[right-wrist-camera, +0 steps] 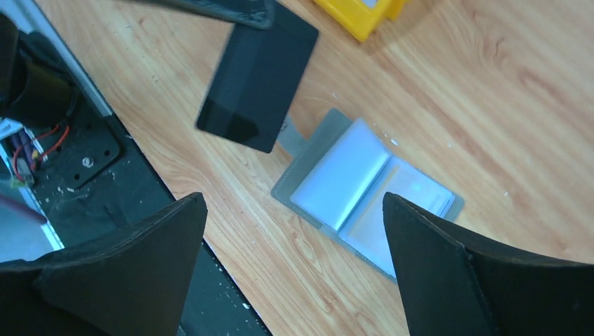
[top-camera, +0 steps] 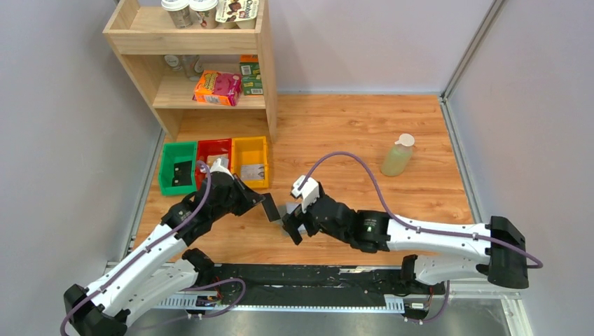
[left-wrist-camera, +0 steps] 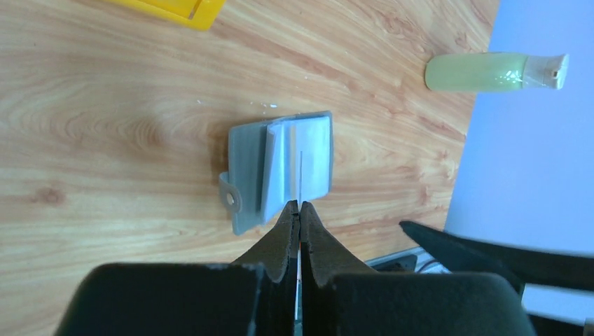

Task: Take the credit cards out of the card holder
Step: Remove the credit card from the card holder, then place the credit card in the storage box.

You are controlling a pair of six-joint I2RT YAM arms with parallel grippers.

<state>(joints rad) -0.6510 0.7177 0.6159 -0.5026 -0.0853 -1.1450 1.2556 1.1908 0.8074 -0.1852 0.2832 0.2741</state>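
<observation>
The card holder (right-wrist-camera: 364,185), a grey bifold wallet, lies open on the wooden table with its pale bluish slots facing up. It also shows in the left wrist view (left-wrist-camera: 280,168) and, partly hidden, between the two grippers from above (top-camera: 288,208). My left gripper (left-wrist-camera: 300,206) is shut on one credit card (right-wrist-camera: 256,77), which looks dark from this side and hangs above the table left of the wallet. In the left wrist view that card is only a thin edge-on line. My right gripper (right-wrist-camera: 294,203) is open wide over the wallet's near edge, holding nothing.
Green (top-camera: 177,168), red (top-camera: 213,150) and yellow (top-camera: 251,161) bins stand in a row at the back left, below a wooden shelf (top-camera: 203,56) with boxes and cups. A pale green bottle (top-camera: 398,155) stands at the right. The black base rail (top-camera: 308,276) runs along the near edge.
</observation>
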